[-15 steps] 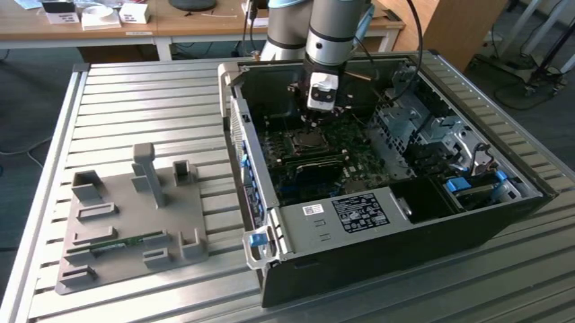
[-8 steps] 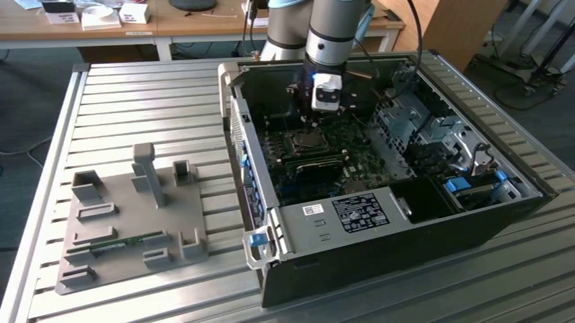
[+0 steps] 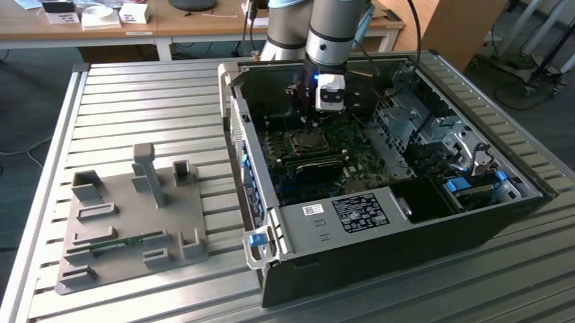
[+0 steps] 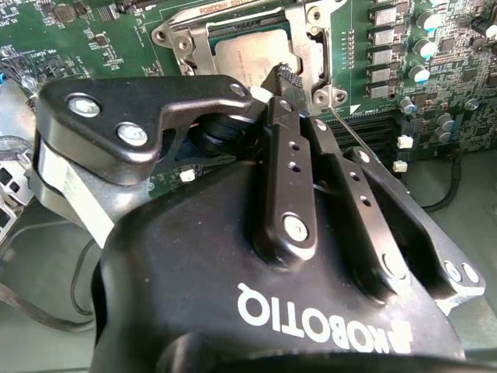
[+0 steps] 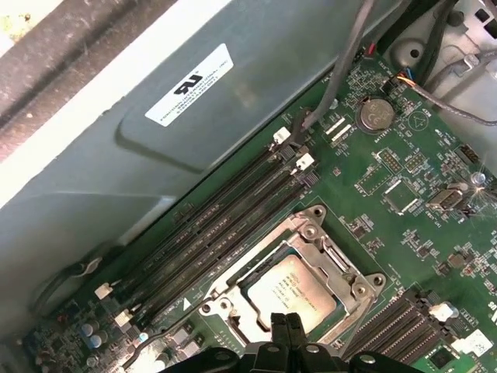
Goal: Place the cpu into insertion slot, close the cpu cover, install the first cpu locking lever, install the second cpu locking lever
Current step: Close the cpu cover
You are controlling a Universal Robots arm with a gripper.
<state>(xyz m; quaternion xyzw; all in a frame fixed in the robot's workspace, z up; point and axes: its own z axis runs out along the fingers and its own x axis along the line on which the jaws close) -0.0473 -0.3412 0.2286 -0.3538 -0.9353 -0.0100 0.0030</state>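
The cpu (image 5: 291,291) lies flat in its socket on the green motherboard (image 5: 404,186), its silvery top showing in both wrist views (image 4: 248,56). The cpu cover (image 5: 330,252), a metal frame, lies down around the chip (image 4: 307,48). My gripper (image 5: 284,330) is shut, its black fingertips pressed together with nothing seen between them, right over the chip's edge (image 4: 281,76). In the exterior view the gripper (image 3: 316,121) hangs inside the open computer case just above the socket (image 3: 308,140). A thin lever rod (image 4: 345,132) runs beside the socket, apart from the fingers.
Black memory slots (image 5: 210,225) run along one side of the socket, next to the grey case wall (image 5: 155,155). Cables (image 5: 353,54) hang nearby. Drive cages (image 3: 422,128) fill the case at the exterior view's right. A grey parts fixture (image 3: 134,215) sits on the slatted table.
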